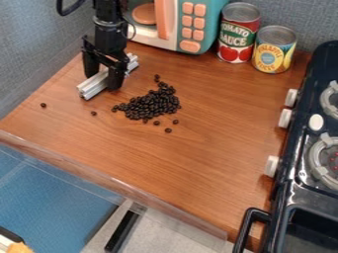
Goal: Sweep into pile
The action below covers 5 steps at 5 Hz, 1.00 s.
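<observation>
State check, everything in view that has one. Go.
Tool: shut on the metal bar.
Metal bar: held low at the tabletop, slanting.
Main bean pile: gathered, ragged edge.
Stray beans: scattered outside the pile; sweep unfinished.
Red can: upright.
Yellow can: upright.
Toy microwave: upright; door state unclear.
Stove knobs: fitted; settings unreadable.

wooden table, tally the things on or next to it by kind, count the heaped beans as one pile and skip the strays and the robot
cans: 2
microwave: 1
metal bar: 1
bean pile: 1
stove: 1
total: 6
</observation>
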Each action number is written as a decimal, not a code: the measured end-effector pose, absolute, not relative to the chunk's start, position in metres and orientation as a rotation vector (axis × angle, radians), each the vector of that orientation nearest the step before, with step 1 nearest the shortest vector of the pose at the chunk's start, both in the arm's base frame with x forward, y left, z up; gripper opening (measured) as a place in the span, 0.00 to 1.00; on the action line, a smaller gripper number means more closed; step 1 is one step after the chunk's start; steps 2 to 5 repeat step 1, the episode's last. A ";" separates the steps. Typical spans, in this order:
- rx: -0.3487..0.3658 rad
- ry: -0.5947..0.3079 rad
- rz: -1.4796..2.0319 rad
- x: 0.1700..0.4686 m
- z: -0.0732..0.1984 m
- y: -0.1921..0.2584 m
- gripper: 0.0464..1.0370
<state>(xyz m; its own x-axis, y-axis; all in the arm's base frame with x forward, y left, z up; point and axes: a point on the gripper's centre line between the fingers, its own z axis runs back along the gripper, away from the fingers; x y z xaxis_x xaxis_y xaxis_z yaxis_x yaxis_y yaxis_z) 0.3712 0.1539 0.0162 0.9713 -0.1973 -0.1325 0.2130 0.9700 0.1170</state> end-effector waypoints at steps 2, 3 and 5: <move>0.116 0.060 -0.205 0.374 0.048 0.164 0.97; 0.116 0.060 -0.205 0.374 0.048 0.164 0.97; 0.116 0.060 -0.205 0.374 0.048 0.164 0.97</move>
